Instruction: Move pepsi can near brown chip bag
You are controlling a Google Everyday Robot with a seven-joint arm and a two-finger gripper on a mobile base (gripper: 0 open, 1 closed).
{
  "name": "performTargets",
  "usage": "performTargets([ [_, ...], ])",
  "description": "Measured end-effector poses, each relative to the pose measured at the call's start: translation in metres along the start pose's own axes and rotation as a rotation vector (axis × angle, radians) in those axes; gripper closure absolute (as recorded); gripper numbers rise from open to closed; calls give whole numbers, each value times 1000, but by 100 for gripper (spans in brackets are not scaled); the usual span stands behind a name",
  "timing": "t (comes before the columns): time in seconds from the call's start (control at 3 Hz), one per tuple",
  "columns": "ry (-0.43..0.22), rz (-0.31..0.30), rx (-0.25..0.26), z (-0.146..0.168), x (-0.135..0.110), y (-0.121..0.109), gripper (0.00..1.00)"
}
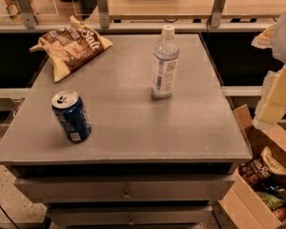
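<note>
The pepsi can (pixel 71 117), dark blue with a silver top and pull tab, stands upright at the front left of the grey table (pixel 128 128). The brown chip bag (pixel 71 46) lies flat at the table's back left corner, well behind the can. My gripper (pixel 275 97) shows as pale yellowish blocks at the right edge of the view, off the table's right side and far from the can. It holds nothing that I can see.
A clear water bottle (pixel 164 63) with a white cap stands upright right of the table's centre. An open cardboard box (pixel 262 185) with snack bags and cans sits on the floor at the right. A counter with metal posts (pixel 103 6) runs behind the table.
</note>
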State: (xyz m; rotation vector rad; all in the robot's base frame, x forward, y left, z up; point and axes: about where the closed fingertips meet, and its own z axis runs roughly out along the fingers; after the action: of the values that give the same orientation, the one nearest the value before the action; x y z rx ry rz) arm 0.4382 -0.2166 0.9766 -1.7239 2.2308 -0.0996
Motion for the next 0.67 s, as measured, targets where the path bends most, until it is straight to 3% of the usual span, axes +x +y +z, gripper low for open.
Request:
performTargets([
  [0.33,0,0,0,0,0,0,0],
  [0.67,-82,15,-10,7,-4,-1,0],
])
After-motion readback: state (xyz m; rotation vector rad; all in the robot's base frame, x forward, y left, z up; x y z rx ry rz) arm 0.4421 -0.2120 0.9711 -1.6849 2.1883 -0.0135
